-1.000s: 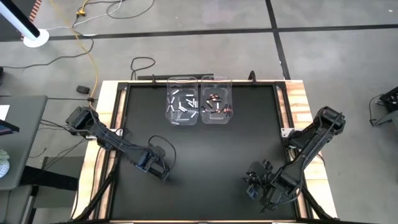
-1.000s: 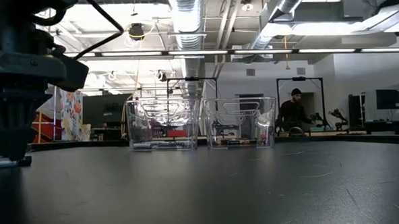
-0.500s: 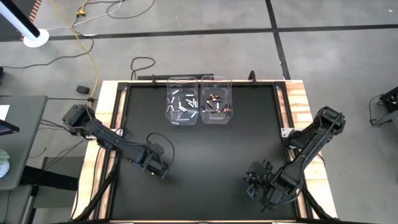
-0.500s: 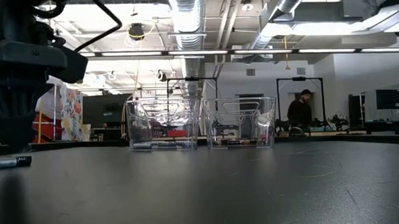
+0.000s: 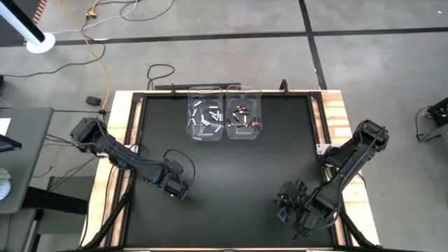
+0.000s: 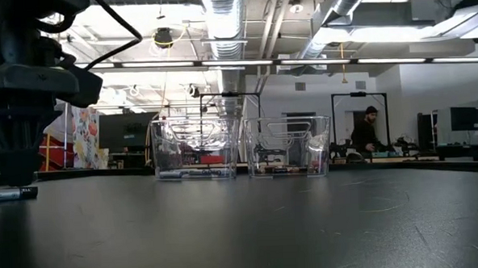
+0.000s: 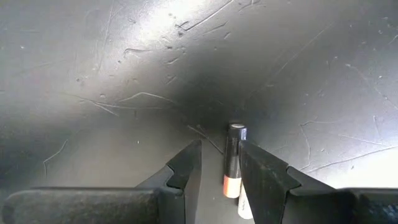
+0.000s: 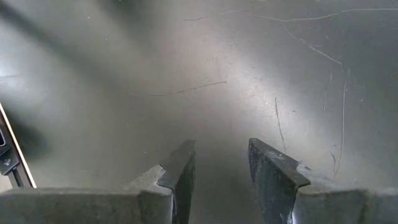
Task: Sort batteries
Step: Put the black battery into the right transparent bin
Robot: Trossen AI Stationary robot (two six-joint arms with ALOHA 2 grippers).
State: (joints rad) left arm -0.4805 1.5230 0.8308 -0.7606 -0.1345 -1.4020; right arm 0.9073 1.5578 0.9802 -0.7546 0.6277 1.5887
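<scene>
Left gripper (image 7: 219, 163) low over two batteries on the black table (image 5: 224, 175).

Seen from above, the left arm reaches in from the table's left edge, its gripper (image 5: 176, 187) pointing down near the front left area; the wrist picture shows its fingers parted, the dark and copper battery lying on the mat in the gap between them, and a white battery beside it that is partly hidden. The right gripper (image 8: 219, 160) hangs over bare mat at the front right (image 5: 288, 210), fingers apart and holding nothing. Two clear bins stand side by side at the back: the left bin (image 5: 205, 123) with white batteries (image 5: 204, 117), the right bin (image 5: 243, 123) with reddish-dark batteries (image 5: 243, 120), too small to count.
</scene>
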